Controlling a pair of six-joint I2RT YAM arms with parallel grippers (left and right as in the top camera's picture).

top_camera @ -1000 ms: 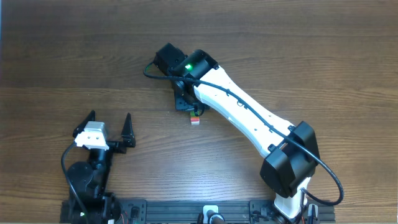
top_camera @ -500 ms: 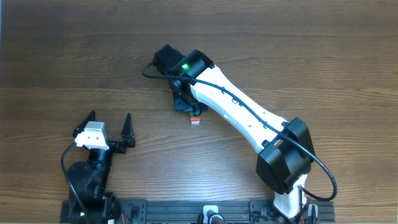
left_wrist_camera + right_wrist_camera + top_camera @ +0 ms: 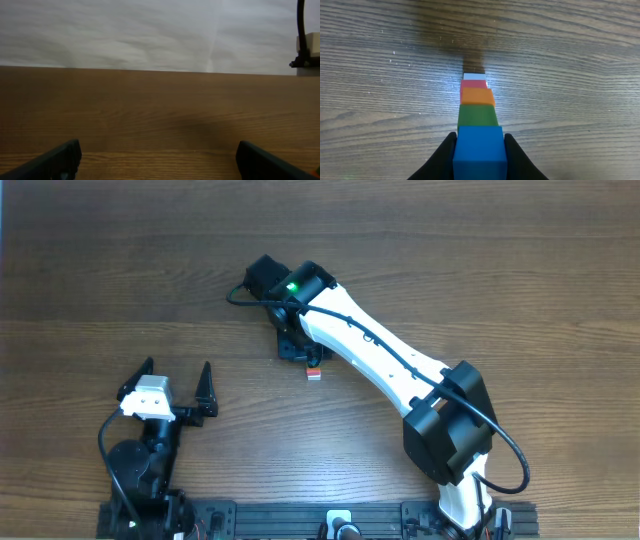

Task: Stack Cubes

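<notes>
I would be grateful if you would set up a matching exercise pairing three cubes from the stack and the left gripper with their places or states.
Things:
1. blue cube
2. green cube
3. white cube
4. left gripper

Places or states:
A. lowest of all, on the wooden table
B. open, near its own base
C. topmost, held by the right gripper
D. directly under the blue cube

Pairs: 1-C, 2-D, 3-A, 4-B.
</notes>
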